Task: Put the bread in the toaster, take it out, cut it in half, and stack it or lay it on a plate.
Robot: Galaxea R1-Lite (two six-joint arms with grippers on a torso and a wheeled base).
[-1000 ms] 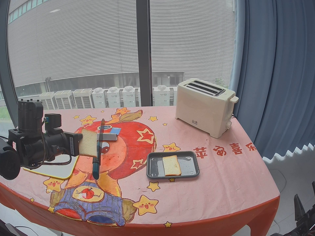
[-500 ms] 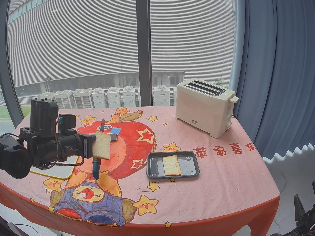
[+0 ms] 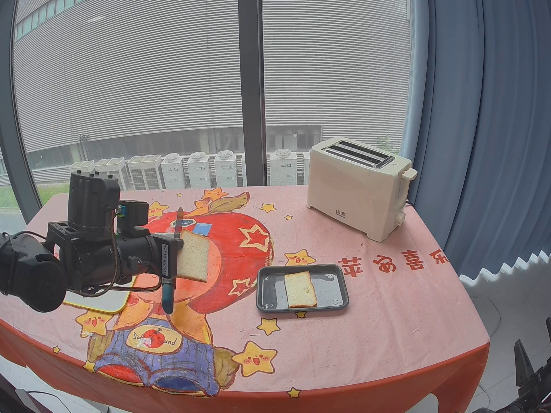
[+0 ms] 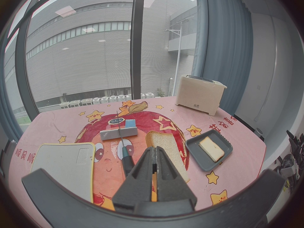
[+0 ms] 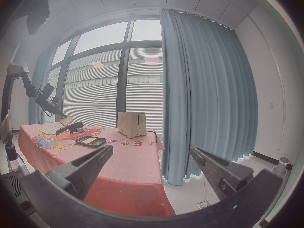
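My left gripper (image 3: 177, 259) is shut on a half slice of bread (image 3: 195, 256), holding it upright above the tablecloth, left of the dark tray (image 3: 270, 277). In the left wrist view the closed fingers (image 4: 148, 162) pinch the bread slice (image 4: 167, 148) by its edge. Another half slice (image 3: 300, 289) lies flat in the tray. The cream toaster (image 3: 359, 186) stands at the back right with both slots showing nothing. My right gripper (image 5: 151, 162) hangs open, off the table's right side, holding nothing.
A teal-handled knife (image 3: 168, 291) lies with its blade on a grey rest (image 4: 118, 133), just under the held bread. A yellow-rimmed cutting board (image 4: 63, 163) sits at the front left. Blue curtain (image 3: 488, 116) hangs to the right of the table.
My left arm has carried the bread slice to the right, from over the cutting board's edge to past the knife, closer to the tray. Nothing else on the table moved.
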